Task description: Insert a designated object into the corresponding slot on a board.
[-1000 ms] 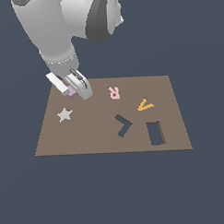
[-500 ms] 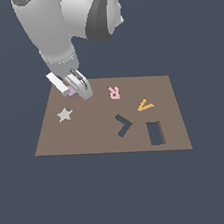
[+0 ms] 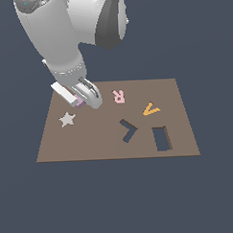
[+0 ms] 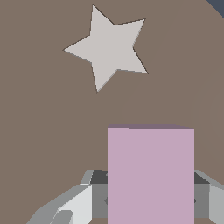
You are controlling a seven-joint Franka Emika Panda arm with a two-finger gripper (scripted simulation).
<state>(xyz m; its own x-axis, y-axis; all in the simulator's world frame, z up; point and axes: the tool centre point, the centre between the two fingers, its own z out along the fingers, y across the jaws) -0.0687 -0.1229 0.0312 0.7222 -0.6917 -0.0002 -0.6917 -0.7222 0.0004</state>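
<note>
Clearly, little has changed: in the exterior view our arm sits slightly nearer and further right than it sat half a second and a full second ago, low over the far left corner of the board [image 3: 110, 146]. The gripper [image 3: 80, 98] hangs near the same spot, and a sliver of the lilac block [image 3: 79, 102] shows between its fingers, just as before. We read this small shift as the arm moving, with no lift plain to see yet. The white star [image 3: 66, 119] lies just nearer than the gripper on the left. The pink R [image 3: 118, 96] and the orange V [image 3: 150, 109] rest further right, and the V-shaped cut-out [image 3: 128, 130] sits nearer than them. The slot [image 3: 161, 138] is well apart from the block, toward the near right of the board, so the whole carry is still ahead of us.

Turning to the wrist view, the lilac block [image 4: 150, 175] fills the space between the two grey fingers [image 4: 70, 205], one on each flank, and both appear to press its sides. We judge the jaws clamped on the block. Whether it has left the board surface we cannot tell. The star [image 4: 109, 48] lies beyond it on bare brown board [image 4: 39, 131]. Next we would raise it and carry it right toward the slot, matching its long side to the opening.
</note>
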